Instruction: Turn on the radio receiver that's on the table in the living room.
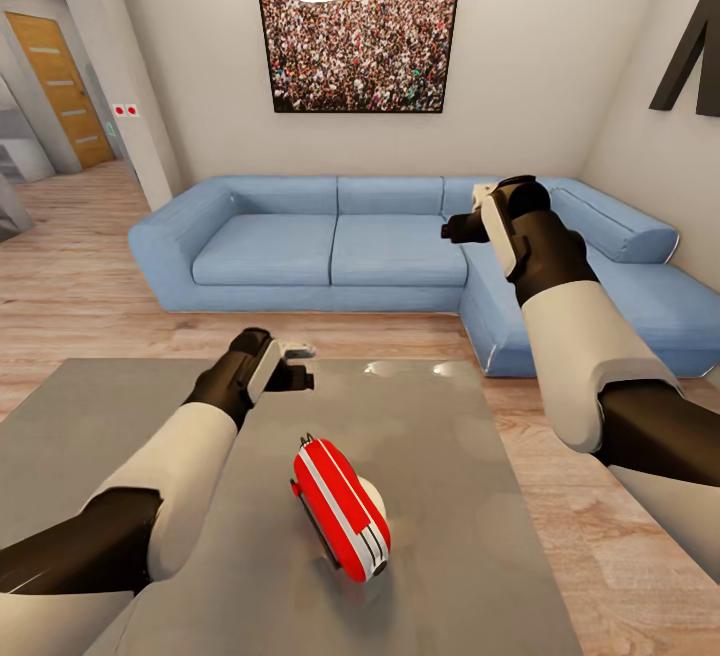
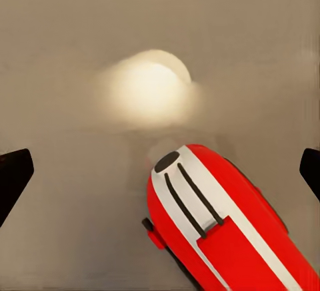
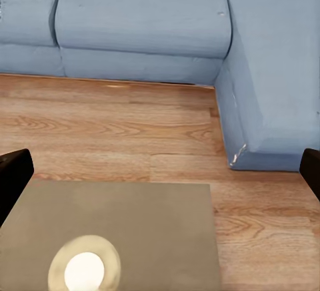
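Red-and-white radio receiver [image 1: 340,508] lying near the front of the glossy grey table [image 1: 110,406], left gripper [image 1: 296,364] hovering just beyond it, fingers spread and empty, right gripper [image 1: 458,228] raised well apart toward the blue sofa [image 1: 330,246], likewise spread, crowd photo [image 1: 358,39] behind.

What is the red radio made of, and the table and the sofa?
Radio: looks like glossy plastic, smooth red shell with white stripes. Table: hard polished grey top, maybe lacquer or stone; it mirrors the lamp. Sofa: soft matte blue fabric, cushions with seams.

Glossy table [image 1: 120,406] (lamp glare), plastic-looking radio receiver [image 1: 338,506]
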Available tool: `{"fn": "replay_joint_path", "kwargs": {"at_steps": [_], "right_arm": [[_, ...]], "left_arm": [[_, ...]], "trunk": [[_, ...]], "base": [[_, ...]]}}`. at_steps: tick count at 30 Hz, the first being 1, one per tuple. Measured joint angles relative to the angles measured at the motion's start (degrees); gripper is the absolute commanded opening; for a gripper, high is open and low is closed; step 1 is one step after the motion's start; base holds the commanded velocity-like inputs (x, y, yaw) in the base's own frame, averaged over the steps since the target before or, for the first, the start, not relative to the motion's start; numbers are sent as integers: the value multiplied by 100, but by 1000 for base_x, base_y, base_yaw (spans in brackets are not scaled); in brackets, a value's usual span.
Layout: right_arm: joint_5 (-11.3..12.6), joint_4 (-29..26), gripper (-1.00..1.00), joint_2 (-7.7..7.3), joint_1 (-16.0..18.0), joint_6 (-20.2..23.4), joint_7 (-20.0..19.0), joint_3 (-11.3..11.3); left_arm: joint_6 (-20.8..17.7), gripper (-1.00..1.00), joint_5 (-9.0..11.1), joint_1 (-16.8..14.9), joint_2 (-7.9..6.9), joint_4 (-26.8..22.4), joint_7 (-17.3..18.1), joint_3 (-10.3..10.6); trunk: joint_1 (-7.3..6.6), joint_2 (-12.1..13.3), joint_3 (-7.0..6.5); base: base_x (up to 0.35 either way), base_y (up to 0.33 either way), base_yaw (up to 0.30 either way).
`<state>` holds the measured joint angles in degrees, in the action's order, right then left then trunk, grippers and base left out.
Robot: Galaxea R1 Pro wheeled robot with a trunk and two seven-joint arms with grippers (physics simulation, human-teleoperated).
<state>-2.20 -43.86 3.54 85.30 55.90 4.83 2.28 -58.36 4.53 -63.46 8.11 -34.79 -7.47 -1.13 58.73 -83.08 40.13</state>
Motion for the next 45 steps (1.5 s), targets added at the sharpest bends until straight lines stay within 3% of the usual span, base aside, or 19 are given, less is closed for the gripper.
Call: {"fn": "replay_joint_path", "kwargs": {"at_steps": [6,9,11,17,21,29,45], "right_arm": [[0,0,100,5,-3,0,0,0],[0,0,100,6,1,0,0,0],[0,0,100,6,1,0,0,0],[0,31,100,6,1,0,-5,0],[0,82,100,6,2,0,-8,0],[0,104,100,6,1,0,-18,-2],[1,149,100,0,-1,0,-28,-6]], "left_arm": [[0,100,4,0,29,279,6,7],[6,100,112,0,32,473,8,7],[8,100,289,0,32,589,10,7],[14,100,607,0,32,636,14,7],[13,100,702,0,32,644,69,7],[22,100,734,0,32,719,455,15],[26,100,733,0,24,743,492,16]], "trunk": [[0,0,0],[0,0,0],[0,0,0],[0,0,0],[0,0,0],[0,0,0],[0,0,0]], "base": [[0,0,0],[0,0,0],[0,0,0],[0,0,0],[0,0,0],[0,0,0],[0,0,0]]}}
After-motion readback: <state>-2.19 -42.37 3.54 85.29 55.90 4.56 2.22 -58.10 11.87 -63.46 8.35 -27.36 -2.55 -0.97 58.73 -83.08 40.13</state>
